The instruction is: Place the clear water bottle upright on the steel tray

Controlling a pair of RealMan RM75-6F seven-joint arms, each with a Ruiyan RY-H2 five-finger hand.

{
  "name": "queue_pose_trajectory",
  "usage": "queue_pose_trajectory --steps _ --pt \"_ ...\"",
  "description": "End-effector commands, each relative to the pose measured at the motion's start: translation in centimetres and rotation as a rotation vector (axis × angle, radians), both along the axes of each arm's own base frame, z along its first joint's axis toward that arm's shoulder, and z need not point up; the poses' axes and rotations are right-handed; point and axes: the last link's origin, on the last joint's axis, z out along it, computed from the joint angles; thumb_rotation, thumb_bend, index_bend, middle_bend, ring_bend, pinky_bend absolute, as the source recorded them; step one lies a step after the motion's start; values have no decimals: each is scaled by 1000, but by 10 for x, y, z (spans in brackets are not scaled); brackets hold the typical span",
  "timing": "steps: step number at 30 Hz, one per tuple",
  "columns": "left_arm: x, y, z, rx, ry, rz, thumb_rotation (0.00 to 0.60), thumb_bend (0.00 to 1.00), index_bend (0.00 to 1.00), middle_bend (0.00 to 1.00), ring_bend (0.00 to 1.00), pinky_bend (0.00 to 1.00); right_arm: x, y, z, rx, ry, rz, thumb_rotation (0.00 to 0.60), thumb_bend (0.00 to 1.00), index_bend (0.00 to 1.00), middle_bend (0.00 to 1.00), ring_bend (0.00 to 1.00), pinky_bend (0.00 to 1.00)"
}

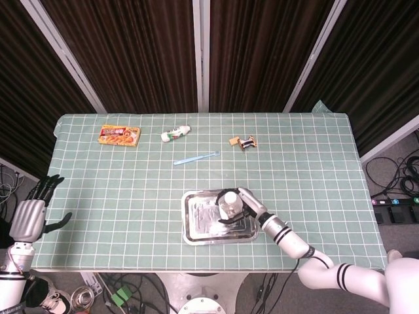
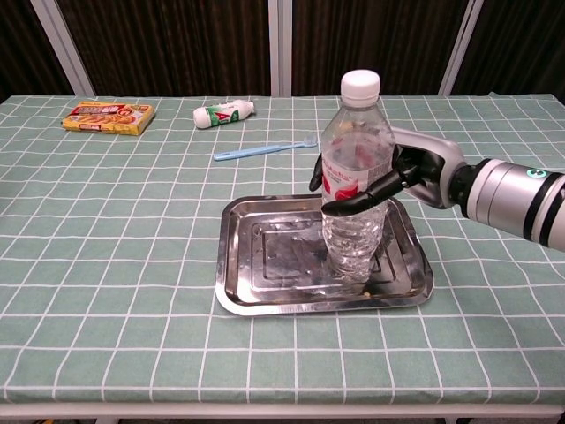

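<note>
Now: bottle (image 2: 357, 190) upright on tray (image 2: 256, 300), right robot hand (image 2: 402, 177) wrapped around it.
Bottle base sits on the tray's right half, near desk (image 2: 106, 265) front edge. Left robot hand (image 1: 29, 216) off the desk's left edge, fingers spread, holding nothing. Farther back: toothbrush (image 2: 265, 147), small packet (image 2: 362, 126), white tube (image 2: 223, 113), orange box (image 2: 108, 117).
</note>
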Motion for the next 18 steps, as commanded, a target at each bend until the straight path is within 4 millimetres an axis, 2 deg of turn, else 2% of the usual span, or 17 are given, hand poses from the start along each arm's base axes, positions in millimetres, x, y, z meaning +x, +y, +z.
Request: queue_pose_trajectory --steps 1,2,5,8,10,13,15,18 --pt "0 0 0 2 -1 -1 600 275 173 181 87 188 -7 2 8 18 55 53 600 0 75 197 9 76" --pt "1 0 0 2 -2 -3 600 275 173 180 87 188 -9 3 10 19 70 63 600 0 23 151 1 45" --pt "2 -1 0 2 -2 -7 600 275 173 180 87 188 -15 2 24 11 94 71 600 0 0 83 0 5" --pt "4 -1 1 7 -4 -12 600 275 173 180 87 188 -26 1 54 6 208 116 600 0 0 36 0 0" --pt "5 -1 3 10 -3 -13 600 276 172 180 87 188 -41 1 89 -14 416 189 600 0 0 25 0 0" --pt "7 1 5 11 -2 -13 600 275 173 180 87 188 -69 7 143 -154 736 264 600 0 0 43 0 0" --pt "7 1 4 8 1 -13 600 275 173 180 87 188 -85 19 167 -257 892 250 600 0 0 51 0 0" --pt "8 1 3 1 5 -10 600 275 173 180 87 188 -101 43 190 -470 1089 177 600 0 0 47 0 0"
